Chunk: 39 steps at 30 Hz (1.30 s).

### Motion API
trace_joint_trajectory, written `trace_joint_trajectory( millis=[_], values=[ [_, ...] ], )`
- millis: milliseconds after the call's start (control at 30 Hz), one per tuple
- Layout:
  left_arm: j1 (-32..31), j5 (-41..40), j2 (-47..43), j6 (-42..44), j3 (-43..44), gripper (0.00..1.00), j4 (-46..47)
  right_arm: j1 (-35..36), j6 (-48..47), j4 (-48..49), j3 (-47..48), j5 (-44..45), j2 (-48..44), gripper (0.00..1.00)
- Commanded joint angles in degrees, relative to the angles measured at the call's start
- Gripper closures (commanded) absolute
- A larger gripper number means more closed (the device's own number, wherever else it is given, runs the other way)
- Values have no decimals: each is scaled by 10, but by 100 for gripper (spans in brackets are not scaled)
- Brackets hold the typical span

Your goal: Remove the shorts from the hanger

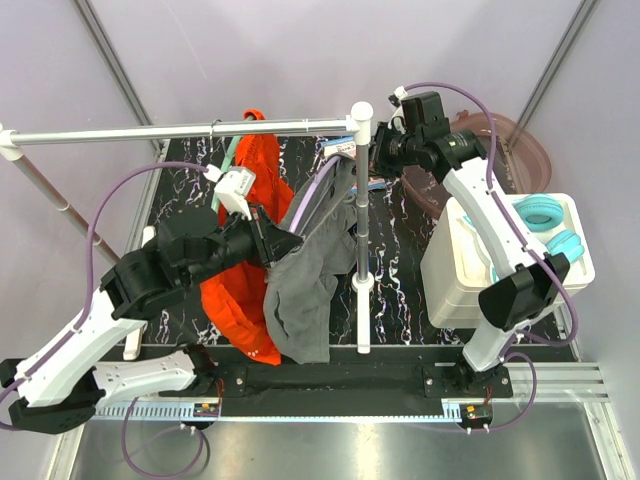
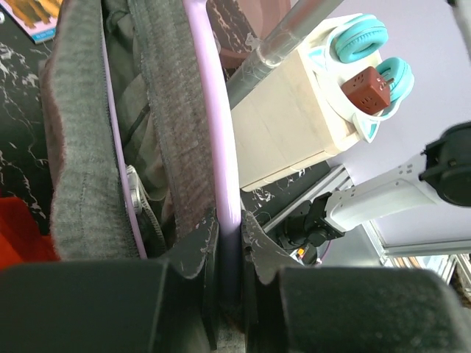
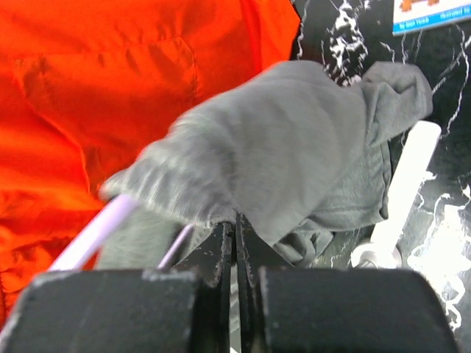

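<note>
Nearest, two arm bases sit on a metal rail (image 1: 330, 408). Beyond it lies a black marbled table (image 1: 400, 260). Above the table, the left gripper (image 2: 228, 235) is clamped on a lilac hanger (image 2: 210, 110) that carries the grey shorts (image 1: 305, 290). The orange shorts (image 1: 235, 300) hang just beside them, on the left. The right gripper (image 3: 237, 224) is closed at the edge of the grey fabric; whether it pinches cloth is unclear. A white rack (image 1: 180, 130) spans overhead. To the right, a white bin (image 1: 455, 270) holds teal headphones (image 1: 540, 212). Pale lilac walls (image 1: 300, 50) stand behind.

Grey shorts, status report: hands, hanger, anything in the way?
Left hand shut on lilac hanger. Right hand shut at edge of grey shorts, grip unclear. Shorts not yet off hanger. Orange shorts hang close beside.
</note>
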Motion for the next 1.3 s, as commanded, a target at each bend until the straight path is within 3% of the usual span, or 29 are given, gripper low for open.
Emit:
trace_joint_trajectory(
  millis=[0, 133, 300, 600, 700, 767, 867, 967, 1033, 1067, 1133, 1200, 1267],
  values=[
    [-6, 42, -58, 27, 13, 100, 85, -61, -14, -6, 42, 68, 43, 100],
    [-6, 49, -73, 18, -5, 100, 89, -90, -31, -20, 76, 54, 86, 100],
    [-6, 115, -65, 19, 3, 100, 78, -98, -70, -49, 150, 63, 131, 100],
    [-6, 125, -86, 27, -4, 100, 56, -145, -55, -174, 380, 175, 257, 100],
    [-6, 129, -93, 28, -8, 100, 56, -146, -75, -196, 442, 149, 288, 100],
    [-6, 125, -89, 30, -6, 100, 58, -130, -86, -188, 450, 46, 288, 100],
    [-6, 119, -67, 35, 5, 100, 70, -82, -105, -203, 422, 45, 252, 100],
    [-7, 113, -50, 35, 13, 100, 96, -64, -78, -167, 331, 27, 192, 100],
    [-6, 96, -45, 28, 16, 100, 103, -63, -72, -172, 307, 30, 167, 84],
    [-6, 88, -42, 27, 17, 100, 102, -63, -71, -179, 305, 36, 160, 62],
    [-6, 75, -41, 18, 17, 100, 107, -63, -69, -202, 312, 35, 140, 54],
    [-6, 69, -41, 14, 12, 100, 115, -63, -37, -211, 309, 33, 113, 41],
    [-6, 61, -41, 10, 2, 100, 130, -63, 35, -229, 304, 59, 93, 32]
  ],
)
